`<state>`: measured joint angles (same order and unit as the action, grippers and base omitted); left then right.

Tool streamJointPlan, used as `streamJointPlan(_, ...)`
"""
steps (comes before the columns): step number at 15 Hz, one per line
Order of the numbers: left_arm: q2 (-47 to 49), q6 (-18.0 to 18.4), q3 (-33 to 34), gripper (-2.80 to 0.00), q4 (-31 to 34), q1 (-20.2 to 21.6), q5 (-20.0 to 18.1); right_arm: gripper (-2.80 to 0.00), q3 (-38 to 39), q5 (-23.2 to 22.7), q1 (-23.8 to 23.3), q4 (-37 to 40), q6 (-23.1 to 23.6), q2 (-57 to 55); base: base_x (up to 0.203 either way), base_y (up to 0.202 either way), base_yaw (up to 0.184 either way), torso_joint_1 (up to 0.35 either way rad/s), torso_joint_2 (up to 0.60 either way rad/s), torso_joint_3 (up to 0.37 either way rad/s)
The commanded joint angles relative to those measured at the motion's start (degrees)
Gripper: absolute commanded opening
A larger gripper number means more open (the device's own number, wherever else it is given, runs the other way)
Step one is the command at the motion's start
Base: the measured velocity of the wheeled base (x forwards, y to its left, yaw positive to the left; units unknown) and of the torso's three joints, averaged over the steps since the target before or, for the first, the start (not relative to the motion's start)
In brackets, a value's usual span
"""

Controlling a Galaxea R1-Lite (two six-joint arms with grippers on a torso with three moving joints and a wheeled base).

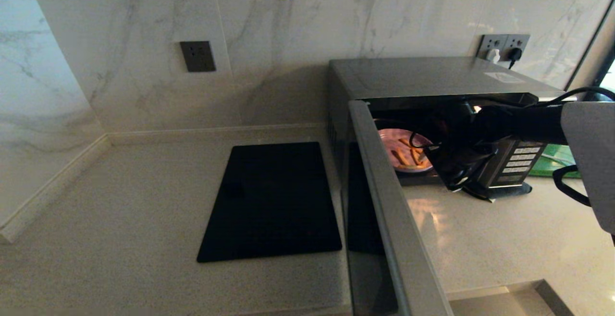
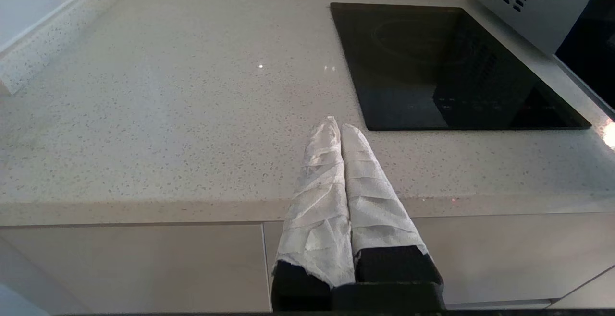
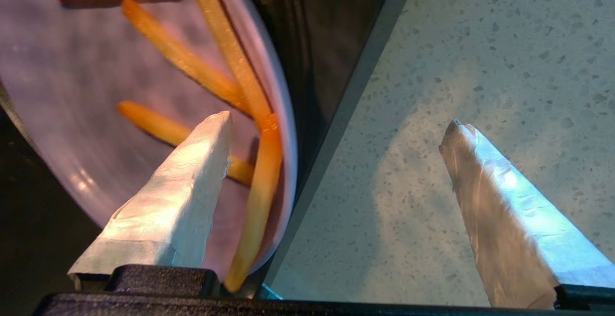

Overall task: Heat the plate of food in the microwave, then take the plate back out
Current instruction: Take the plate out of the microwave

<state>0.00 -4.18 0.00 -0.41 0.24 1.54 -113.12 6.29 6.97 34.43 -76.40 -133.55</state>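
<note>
- The microwave (image 1: 432, 78) stands on the counter (image 1: 120, 220) against the marble wall, its door (image 1: 384, 210) swung fully out toward the camera.
- The plate of food (image 1: 401, 150) sits inside the lit cavity, near the front edge, with several fries on it.
- The right end effector (image 1: 454, 169) is at the cavity mouth, its dark arm crossing in front of the button panel (image 1: 521, 160) and hiding part of the opening.
- In the right wrist view its fingers (image 3: 178, 200) stand wide apart: one is above the plate just inside the rim, the other is over the counter outside. Nothing is gripped.
- The left end effector (image 2: 340, 128) hangs at the counter's front edge, fingers pressed together and empty.
- A flat black slab (image 1: 271, 200) lies just left of the open door.
- A green board (image 1: 557, 160) shows behind the right arm.
- Two wall sockets (image 1: 504, 47) sit above the microwave, with plugs in them.
</note>
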Motion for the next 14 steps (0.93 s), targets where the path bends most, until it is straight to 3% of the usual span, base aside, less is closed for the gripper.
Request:
streamJointPlan(1, 0.1, 0.0, 0.0, -2.8, 0.0, 0.0, 0.0, 0.0, 0.0, 0.0, 0.1, 0.1, -0.3, -0.5, 0.0, 0.0, 0.0, 0.0, 0.0, 0.0)
streamJointPlan(8, 0.1, 0.0, 0.0, -2.8, 0.0, 0.0, 0.0, 0.0, -0.4, 0.2, 0.1, -4.2, 1.2, -0.4, 0.0, 0.0, 0.0, 0.0, 0.0, 0.0)
streamJointPlan(9, 0.1, 0.0, 0.0, -2.8, 0.0, 0.0, 0.0, -2.8, -0.4, 0.1, 0.0, -4.4, 1.3, -0.3, 0.0, 0.0, 0.0, 0.0, 0.0, 0.0)
streamJointPlan(14, 0.1, 0.0, 0.0, -2.8, 0.0, 0.0, 0.0, -2.8, -0.4, 0.1, 0.0, -4.4, 2.7, 0.0, 0.0, 0.0, 0.0, 0.0, 0.0, 0.0)
